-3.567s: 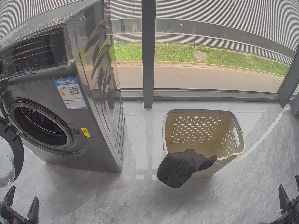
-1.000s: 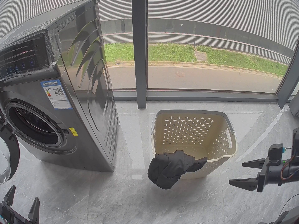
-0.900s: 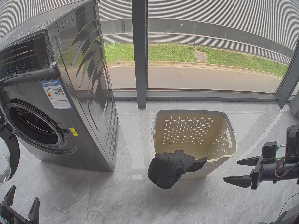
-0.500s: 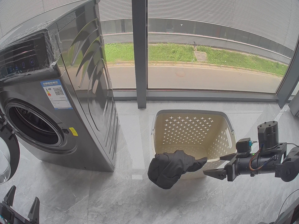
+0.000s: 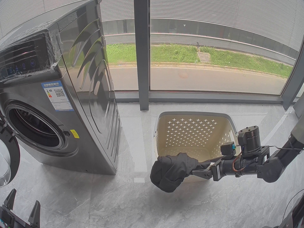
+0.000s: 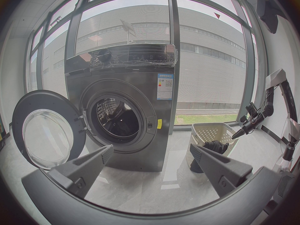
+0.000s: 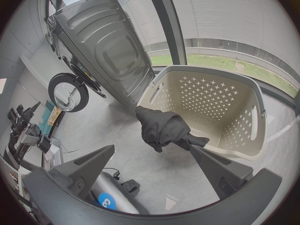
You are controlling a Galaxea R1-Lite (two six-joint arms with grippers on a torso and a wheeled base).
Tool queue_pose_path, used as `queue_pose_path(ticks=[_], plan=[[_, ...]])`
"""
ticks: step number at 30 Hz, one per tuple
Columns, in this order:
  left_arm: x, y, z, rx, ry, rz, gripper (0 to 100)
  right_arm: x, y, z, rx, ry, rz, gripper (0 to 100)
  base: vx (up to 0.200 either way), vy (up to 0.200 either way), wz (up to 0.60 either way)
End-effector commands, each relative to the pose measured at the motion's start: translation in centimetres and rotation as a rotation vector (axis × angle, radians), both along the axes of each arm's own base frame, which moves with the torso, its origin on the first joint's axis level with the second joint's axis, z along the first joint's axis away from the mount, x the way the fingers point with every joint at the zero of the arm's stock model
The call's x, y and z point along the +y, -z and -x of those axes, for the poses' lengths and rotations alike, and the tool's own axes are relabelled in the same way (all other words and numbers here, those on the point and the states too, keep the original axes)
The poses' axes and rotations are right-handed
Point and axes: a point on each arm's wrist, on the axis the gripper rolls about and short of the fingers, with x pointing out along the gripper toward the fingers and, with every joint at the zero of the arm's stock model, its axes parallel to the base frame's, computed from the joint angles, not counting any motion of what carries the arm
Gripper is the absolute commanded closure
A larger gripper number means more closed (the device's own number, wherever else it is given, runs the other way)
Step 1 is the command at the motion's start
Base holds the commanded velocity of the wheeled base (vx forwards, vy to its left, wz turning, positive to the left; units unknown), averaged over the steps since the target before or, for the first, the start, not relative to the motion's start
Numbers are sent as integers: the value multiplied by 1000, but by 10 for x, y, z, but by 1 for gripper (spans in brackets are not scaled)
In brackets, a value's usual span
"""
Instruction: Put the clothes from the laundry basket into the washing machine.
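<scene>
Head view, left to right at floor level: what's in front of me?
Open door → washing machine → dark garment → right gripper. The laundry basket overlaps the last two, so it is unplaced.

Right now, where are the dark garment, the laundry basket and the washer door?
dark garment (image 5: 171, 174): head view, middle of the bundle.
laundry basket (image 5: 193, 113): head view, far rim.
washer door (image 6: 47, 138): left wrist view, glass pane.
</scene>
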Motion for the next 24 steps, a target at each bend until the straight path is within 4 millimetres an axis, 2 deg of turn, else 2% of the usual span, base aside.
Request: queue_pose_path(ticks=[1, 13, 24], plan=[[0, 5, 0, 6, -1, 0, 0, 10, 35, -17, 47, -9, 27, 0, 0, 0, 0], [0, 5, 0, 6, -1, 3, 0, 29, 56, -48, 34, -5, 40, 0, 0, 0, 0], [0, 5, 0, 6, -1, 5, 0, 35, 77, -69, 39, 6, 46, 0, 0, 0, 0]])
